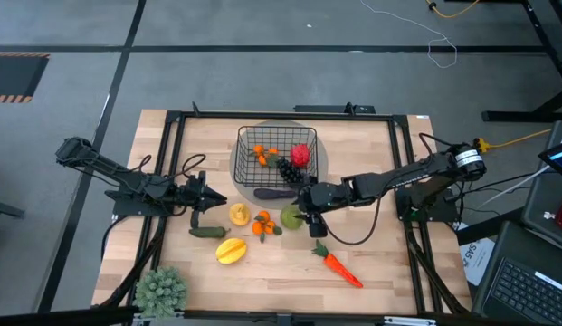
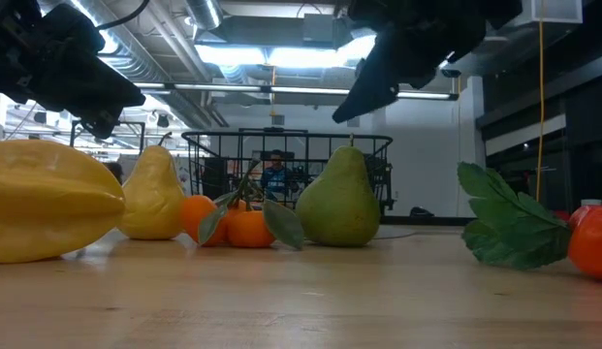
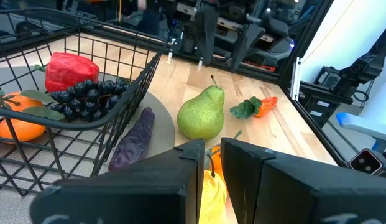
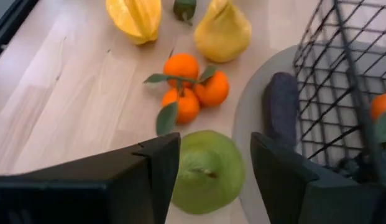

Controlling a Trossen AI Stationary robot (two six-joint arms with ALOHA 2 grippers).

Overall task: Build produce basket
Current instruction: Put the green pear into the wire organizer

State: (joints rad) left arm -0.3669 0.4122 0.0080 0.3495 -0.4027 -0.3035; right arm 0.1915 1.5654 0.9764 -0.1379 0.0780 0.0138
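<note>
The black wire basket [image 1: 247, 145] stands on a round grey mat and holds tangerines [image 1: 262, 154], dark grapes [image 1: 285, 168] and a red pepper [image 1: 301, 154]. A purple eggplant [image 1: 273, 192] lies on the mat just outside the basket's near wall. A green pear [image 1: 291, 217] stands upright on the table. My right gripper [image 4: 214, 152] hovers open above it, one finger to either side, well clear in the low view [image 2: 364, 97]. My left gripper [image 1: 222, 200] waits, shut, left of the yellow pear [image 1: 238, 214].
On the wood near the pear lie a tangerine cluster with leaves [image 1: 262, 224], a yellow star fruit [image 1: 231, 250], a green cucumber [image 1: 208, 232] and an orange carrot [image 1: 339, 265]. A spiky potted plant [image 1: 161, 290] sits at the near left corner. A black frame [image 1: 172, 118] borders the table.
</note>
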